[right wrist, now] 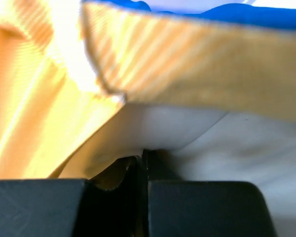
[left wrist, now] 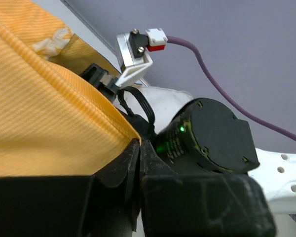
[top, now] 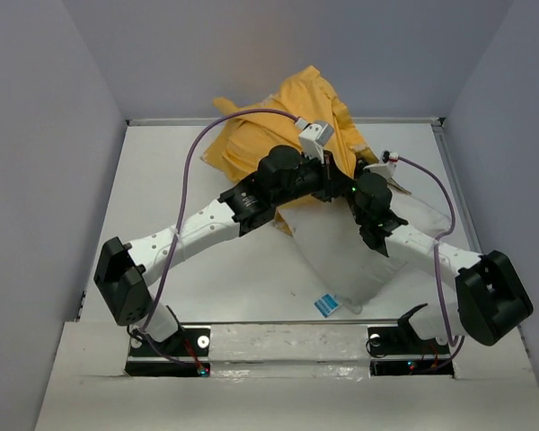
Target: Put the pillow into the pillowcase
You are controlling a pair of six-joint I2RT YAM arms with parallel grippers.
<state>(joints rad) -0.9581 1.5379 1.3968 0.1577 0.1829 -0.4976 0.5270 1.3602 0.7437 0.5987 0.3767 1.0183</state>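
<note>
The orange-yellow pillowcase (top: 287, 121) is bunched at the back middle of the table. The white pillow (top: 355, 256) lies in front of it, its blue tag (top: 326, 305) at the near corner. My left gripper (top: 340, 184) is shut on the pillowcase's orange edge (left wrist: 49, 113), the pinch seen in the left wrist view (left wrist: 138, 144). My right gripper (top: 361, 172) sits right beside it at the pillow's far end. In the right wrist view it (right wrist: 144, 154) is shut on a fold of the white pillow (right wrist: 177, 128), under the pillowcase's blue-lined rim (right wrist: 187, 64).
Grey walls (top: 54, 135) close the table on the left, back and right. The two wrists and their purple cables (top: 193, 153) crowd together over the pillowcase mouth. The right arm's motor housing (left wrist: 207, 133) is close to my left fingers.
</note>
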